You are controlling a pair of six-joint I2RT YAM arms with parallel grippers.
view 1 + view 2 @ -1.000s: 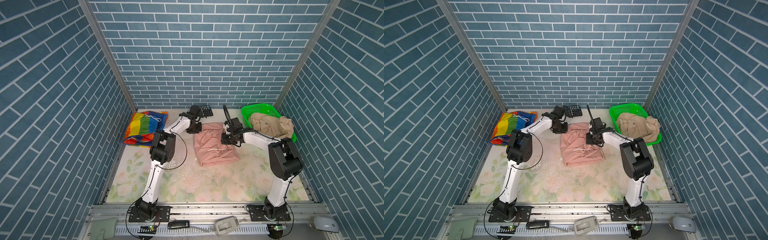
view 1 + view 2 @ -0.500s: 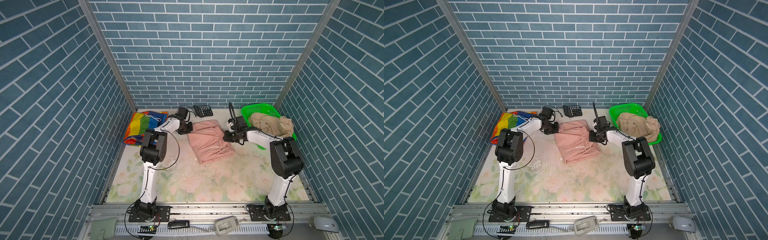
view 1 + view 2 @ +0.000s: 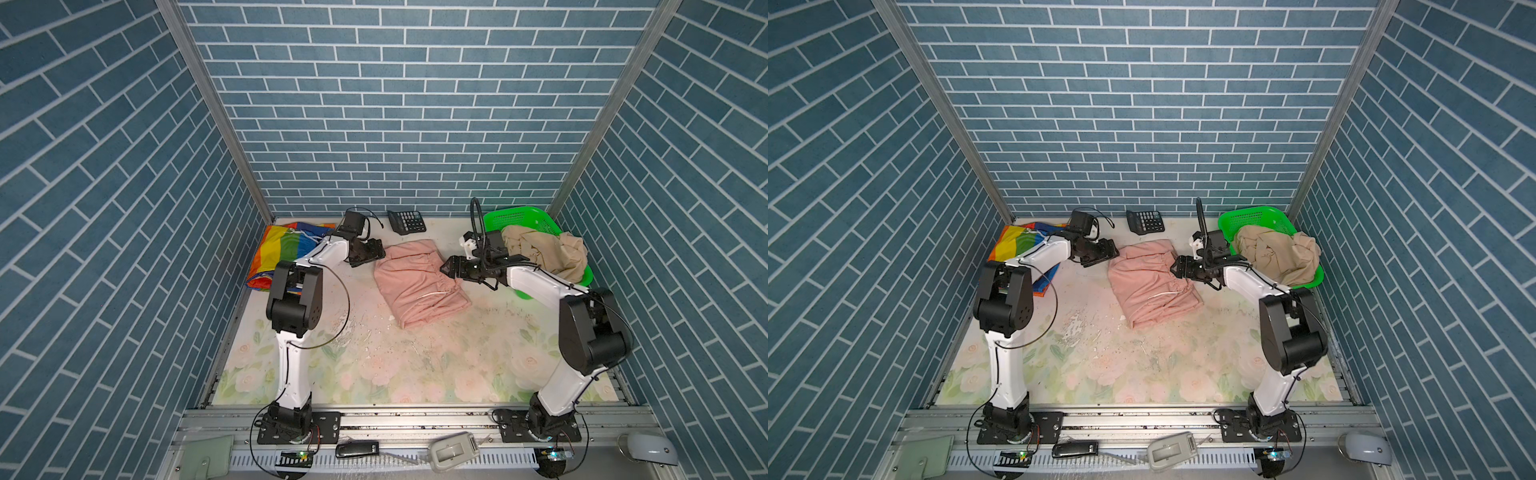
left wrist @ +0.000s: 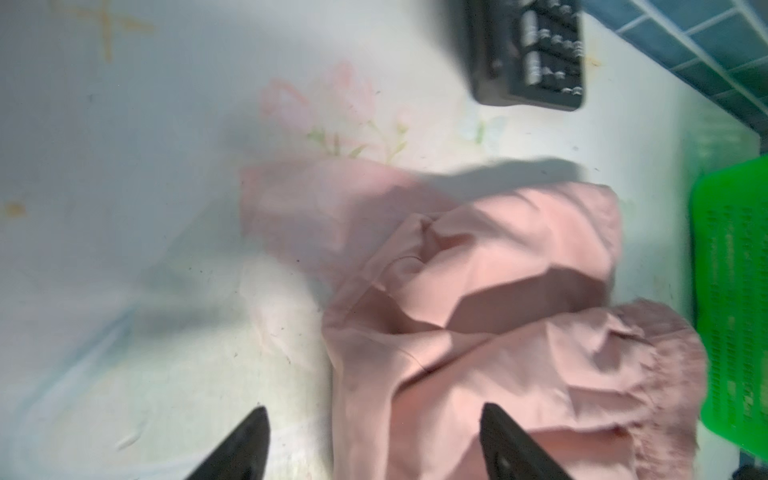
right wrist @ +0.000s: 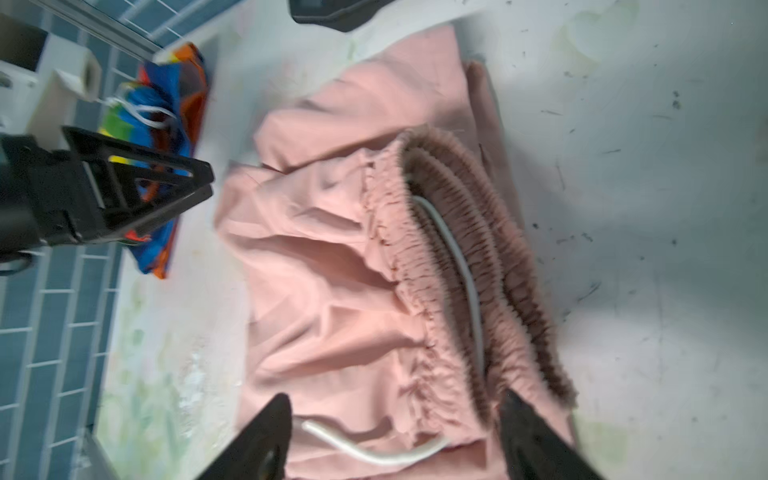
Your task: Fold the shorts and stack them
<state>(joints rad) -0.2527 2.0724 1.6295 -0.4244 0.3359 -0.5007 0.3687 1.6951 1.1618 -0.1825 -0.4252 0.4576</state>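
On the worktop (image 3: 415, 365), pink shorts (image 3: 419, 286) lie soft, floppy; my left fingers (image 4: 245, 444) and right fingers (image 5: 266, 444) are spread; I'd grab the waistband (image 5: 457, 257).

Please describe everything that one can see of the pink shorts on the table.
The pink shorts are soft, matte, dusty-pink cloth, folded into a rumpled, roughly rectangular bundle. It lies flat on the floral table between the rainbow shorts and the green basket, apart from both. A gathered waistband shows on its right side, with a white drawstring along it. The open left claw is at its far left corner, the open right claw at the waistband; neither grips it.
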